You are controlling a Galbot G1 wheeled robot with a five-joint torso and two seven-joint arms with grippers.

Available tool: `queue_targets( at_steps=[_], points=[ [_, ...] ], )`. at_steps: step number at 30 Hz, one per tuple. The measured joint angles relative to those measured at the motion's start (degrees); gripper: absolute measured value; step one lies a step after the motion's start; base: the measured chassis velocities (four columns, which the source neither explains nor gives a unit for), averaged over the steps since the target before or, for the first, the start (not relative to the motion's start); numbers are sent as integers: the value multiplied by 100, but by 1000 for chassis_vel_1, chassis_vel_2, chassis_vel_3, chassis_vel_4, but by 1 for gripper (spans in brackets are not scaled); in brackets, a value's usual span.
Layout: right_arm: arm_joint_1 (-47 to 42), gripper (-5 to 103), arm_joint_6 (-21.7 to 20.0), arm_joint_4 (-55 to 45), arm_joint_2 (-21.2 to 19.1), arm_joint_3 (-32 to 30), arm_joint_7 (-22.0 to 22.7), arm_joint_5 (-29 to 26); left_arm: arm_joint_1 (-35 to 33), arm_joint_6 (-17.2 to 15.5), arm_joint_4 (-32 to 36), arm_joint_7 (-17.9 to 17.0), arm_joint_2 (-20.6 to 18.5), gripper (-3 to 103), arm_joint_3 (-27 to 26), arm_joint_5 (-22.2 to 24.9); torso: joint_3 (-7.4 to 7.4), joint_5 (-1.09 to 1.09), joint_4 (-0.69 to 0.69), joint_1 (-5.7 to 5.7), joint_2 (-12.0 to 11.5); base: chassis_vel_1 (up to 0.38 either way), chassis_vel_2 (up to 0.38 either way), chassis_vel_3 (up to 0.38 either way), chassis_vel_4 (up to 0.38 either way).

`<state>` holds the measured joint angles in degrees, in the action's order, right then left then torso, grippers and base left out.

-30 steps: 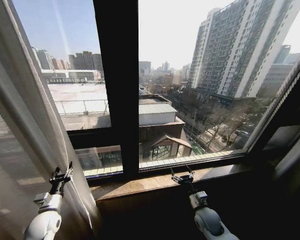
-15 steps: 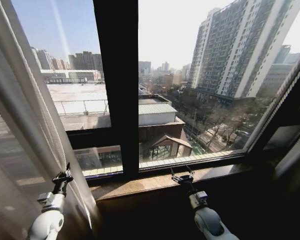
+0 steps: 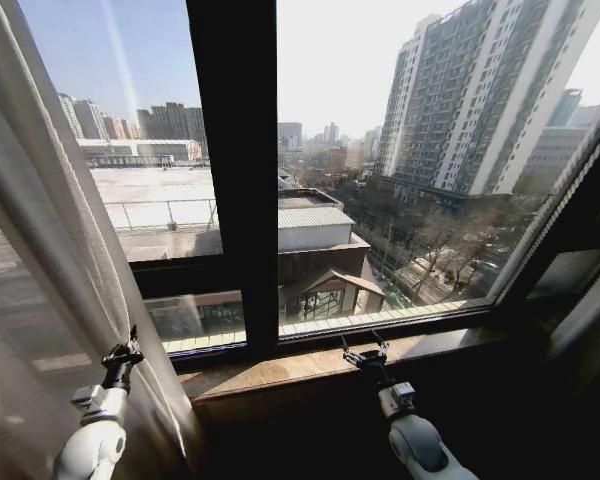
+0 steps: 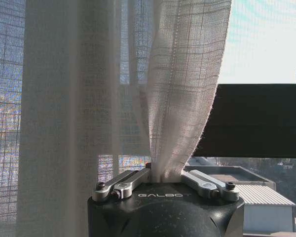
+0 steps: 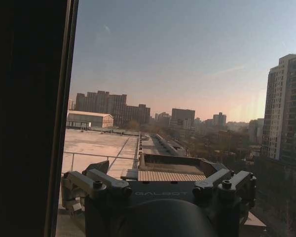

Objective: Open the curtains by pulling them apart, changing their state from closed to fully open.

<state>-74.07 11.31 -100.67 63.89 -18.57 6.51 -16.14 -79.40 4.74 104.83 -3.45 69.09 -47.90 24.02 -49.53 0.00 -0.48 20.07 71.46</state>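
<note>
the left hand (image 3: 123, 355) has barely shifted, clenched on the curtains (image 3: 50, 250); right hand (image 3: 365, 352) released by the window sill (image 3: 310, 365).

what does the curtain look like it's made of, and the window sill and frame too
The curtain, pinched in the left gripper, looks like thin sheer woven fabric: an open grid weave shows, with buildings visible through it. The window sill appears to be polished brown stone or wood; its top catches a sheen. The window frame looks like matte black metal, though painted plastic is possible.
</note>
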Motion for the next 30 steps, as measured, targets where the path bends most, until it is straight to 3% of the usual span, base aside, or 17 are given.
queue_targets(
  at_steps=[14,30],
  points=[
    [0,100,0,0,0,0,0,0,-18,-7,23,1,55,0,-21,-55,0,-1,1,0,0,274,191,-280,-185],
    [0,100,0,0,0,0,0,0,-161,15,213,-19,142,0,-124,-114,0,-1,1,0,0,384,326,-385,-325]
  ],
)
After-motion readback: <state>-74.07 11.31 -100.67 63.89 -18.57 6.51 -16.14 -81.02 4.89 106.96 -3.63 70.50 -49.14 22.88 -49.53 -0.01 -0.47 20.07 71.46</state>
